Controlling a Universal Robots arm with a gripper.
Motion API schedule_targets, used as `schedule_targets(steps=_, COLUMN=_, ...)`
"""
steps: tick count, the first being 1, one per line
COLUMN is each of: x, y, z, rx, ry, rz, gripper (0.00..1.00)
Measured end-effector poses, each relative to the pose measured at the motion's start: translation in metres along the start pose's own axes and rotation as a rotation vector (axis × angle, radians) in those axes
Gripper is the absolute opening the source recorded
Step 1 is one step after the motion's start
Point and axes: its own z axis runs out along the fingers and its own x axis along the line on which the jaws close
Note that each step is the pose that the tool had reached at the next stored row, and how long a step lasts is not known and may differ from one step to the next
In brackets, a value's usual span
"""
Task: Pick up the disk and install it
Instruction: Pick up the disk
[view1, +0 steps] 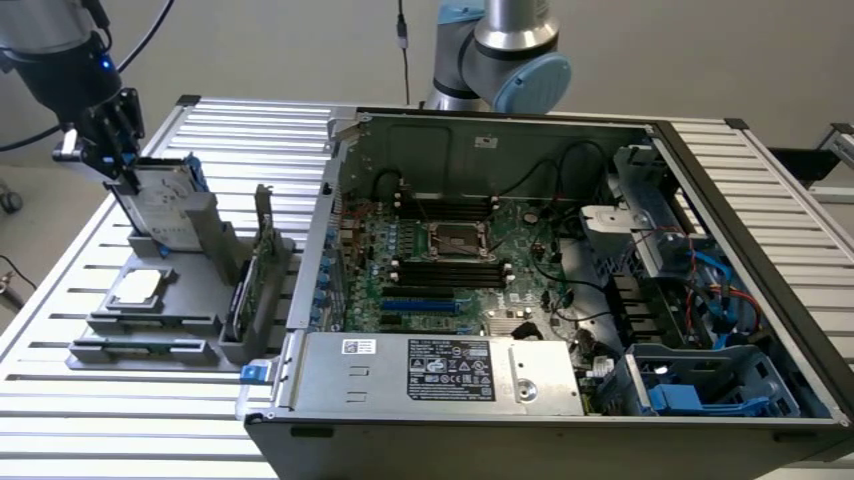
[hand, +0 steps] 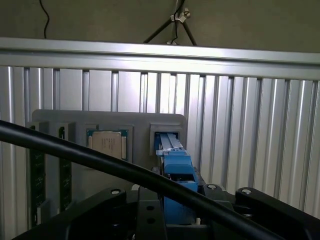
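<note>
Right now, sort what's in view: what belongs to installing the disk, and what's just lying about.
Job: disk, upright in the grey stand; gripper closed on its top edge; open computer case; blue bay bracket.
Lying about: processor chip; memory modules; upright expansion card.

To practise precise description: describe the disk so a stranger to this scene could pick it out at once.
To the exterior view's left of the open computer case, a grey holder sits on the slatted table. The disk stands upright at its far end: a silver-grey slab with white label and blue frame, unlike the flat square chip and dark upright cards beside it.
</note>
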Motion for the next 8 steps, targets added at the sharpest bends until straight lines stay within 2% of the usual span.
schedule_targets(steps=8, x=-0.0002, y=-0.0008, z=-0.0077, rx=-0.001, ry=0.0001, rz=0.0, gripper=0.33)
